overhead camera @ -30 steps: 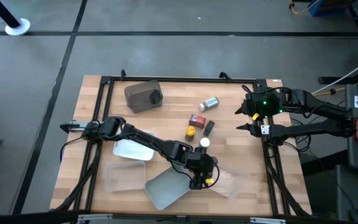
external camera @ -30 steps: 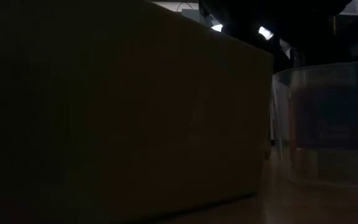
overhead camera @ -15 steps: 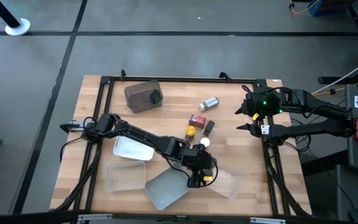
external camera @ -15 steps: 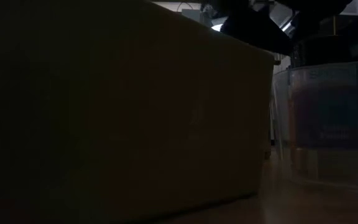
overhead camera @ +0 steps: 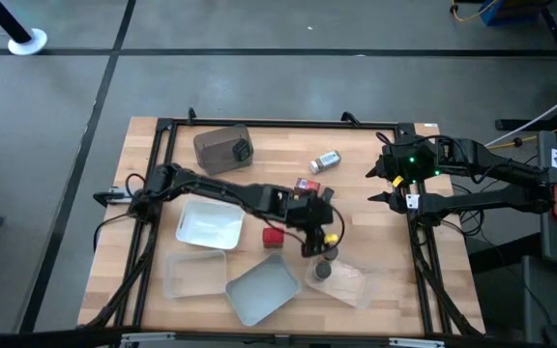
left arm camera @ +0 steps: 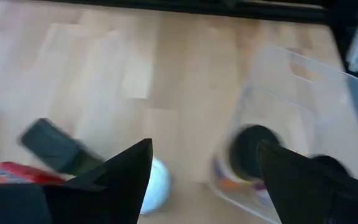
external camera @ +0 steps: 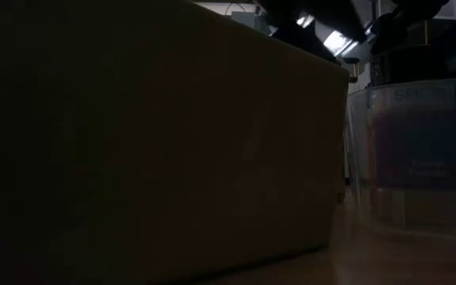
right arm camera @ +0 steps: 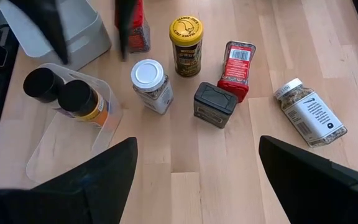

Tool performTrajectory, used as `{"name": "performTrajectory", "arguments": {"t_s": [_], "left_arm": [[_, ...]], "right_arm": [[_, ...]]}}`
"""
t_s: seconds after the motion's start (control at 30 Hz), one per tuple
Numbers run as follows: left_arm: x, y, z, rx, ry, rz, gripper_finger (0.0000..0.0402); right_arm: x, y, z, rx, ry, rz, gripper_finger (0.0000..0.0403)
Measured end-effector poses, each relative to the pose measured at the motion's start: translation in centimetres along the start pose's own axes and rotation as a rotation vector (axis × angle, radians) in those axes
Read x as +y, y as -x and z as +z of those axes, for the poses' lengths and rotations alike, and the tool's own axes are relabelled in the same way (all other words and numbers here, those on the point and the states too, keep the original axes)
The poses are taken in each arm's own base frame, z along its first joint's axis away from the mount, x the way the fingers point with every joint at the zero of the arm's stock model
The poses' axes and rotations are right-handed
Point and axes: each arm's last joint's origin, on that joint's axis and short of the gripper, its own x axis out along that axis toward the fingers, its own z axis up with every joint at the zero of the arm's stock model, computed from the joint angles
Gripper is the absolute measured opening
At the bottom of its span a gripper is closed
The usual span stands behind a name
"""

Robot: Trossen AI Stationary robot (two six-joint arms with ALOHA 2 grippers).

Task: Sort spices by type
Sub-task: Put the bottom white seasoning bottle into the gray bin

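Observation:
Two dark-lidded jars (right arm camera: 42, 84) (right arm camera: 76, 96) stand in a clear tray (overhead camera: 348, 282) near the front. In the middle of the table stand a white-lidded jar (right arm camera: 149, 81), a yellow-lidded jar (right arm camera: 186, 43), a red box (right arm camera: 236, 62) and a black box (right arm camera: 215, 102). Another white-lidded jar (overhead camera: 325, 161) lies on its side farther back. A second red box (overhead camera: 274, 235) stands by the grey tray (overhead camera: 259, 290). My left gripper (overhead camera: 315, 244) hangs open above the white-lidded jar (left arm camera: 154, 190), touching nothing. My right gripper (overhead camera: 383, 185) waits open at the right edge.
A white tray (overhead camera: 209, 224) and another clear tray (overhead camera: 196, 274) lie at the front left. A brown tub (overhead camera: 222, 148) sits at the far left. In the low view a dark tray wall (external camera: 149, 142) fills most of the picture.
My left gripper has risen from over the clear tray and gone toward the table's far edge, staying open with nothing in it. It now hangs over the group of spices in the middle. The two dark-lidded jars stay in the clear tray.

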Motion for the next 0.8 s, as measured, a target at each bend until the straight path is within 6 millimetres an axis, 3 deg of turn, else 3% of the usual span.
{"name": "performTrajectory", "arguments": {"t_s": [0.27,0.8], "left_arm": [[2.9,-0.5,0.0,0.034,0.039,0.043,0.0276],[2.8,-2.4,-1.5,0.130,-0.043,0.047,0.0276]], "right_arm": [[0.0,0.0,-0.2,0.022,-0.004,0.002,0.0335],[0.0,0.0,-0.3,0.029,-0.005,0.002,0.0335]]}}
